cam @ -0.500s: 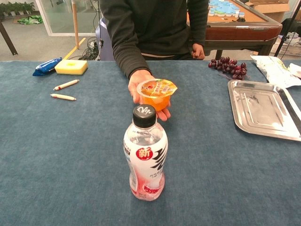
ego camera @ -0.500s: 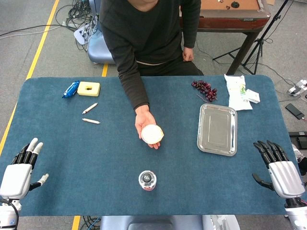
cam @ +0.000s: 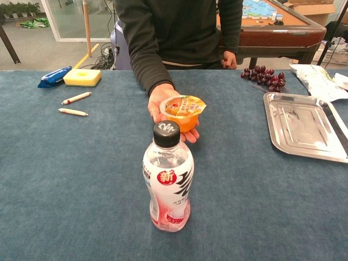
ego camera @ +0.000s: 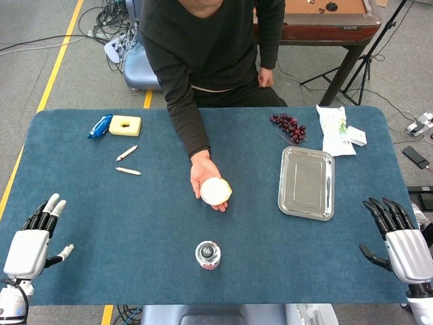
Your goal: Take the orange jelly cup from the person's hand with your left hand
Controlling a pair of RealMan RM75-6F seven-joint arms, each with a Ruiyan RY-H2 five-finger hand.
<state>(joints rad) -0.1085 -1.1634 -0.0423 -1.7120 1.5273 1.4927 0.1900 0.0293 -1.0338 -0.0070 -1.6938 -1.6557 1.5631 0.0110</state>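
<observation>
- A water bottle [cam: 167,179] with a black cap stands up at 6 o'clock.
- A shiny metal tray [ego camera: 306,183] lies at 3 o'clock.
- Dark grapes [ego camera: 289,126] sit at 1 o'clock (beside white packets [ego camera: 337,128]).
- A yellow sponge [ego camera: 125,125] and blue wrapper [ego camera: 100,126] touch at 10 o'clock.

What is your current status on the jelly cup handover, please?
Left hand and right hand open, at table's near edge. Orange jelly cup on person's palm, untaken. Bottle upright just short of it.
</observation>
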